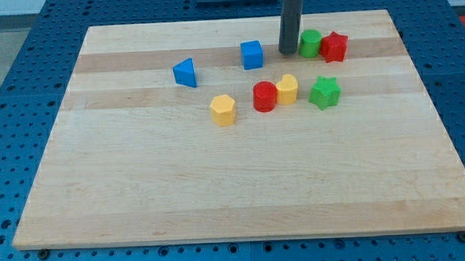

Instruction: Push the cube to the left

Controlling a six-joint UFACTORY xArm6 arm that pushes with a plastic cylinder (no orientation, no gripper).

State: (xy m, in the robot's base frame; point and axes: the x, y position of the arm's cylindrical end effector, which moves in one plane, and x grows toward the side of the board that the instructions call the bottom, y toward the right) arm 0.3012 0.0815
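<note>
Seemingly, tool beside blue cube.

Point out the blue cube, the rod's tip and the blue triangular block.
blue cube (pixel 251 55), camera view, centre of its front face.
my tip (pixel 288 52), camera view, very end of the rod, to the cube's right.
blue triangular block (pixel 185 72), camera view, middle of its visible face.

The board is pale wood in glued strips, its grain running across, smooth with a soft satin sheen. Around the board lies a blue perforated surface, matt, seemingly metal. The rod looks like dark grey matt metal or plastic; which, I cannot tell. On the board, the blue cube and red cylinder look like smooth, slightly glossy plastic.
</note>
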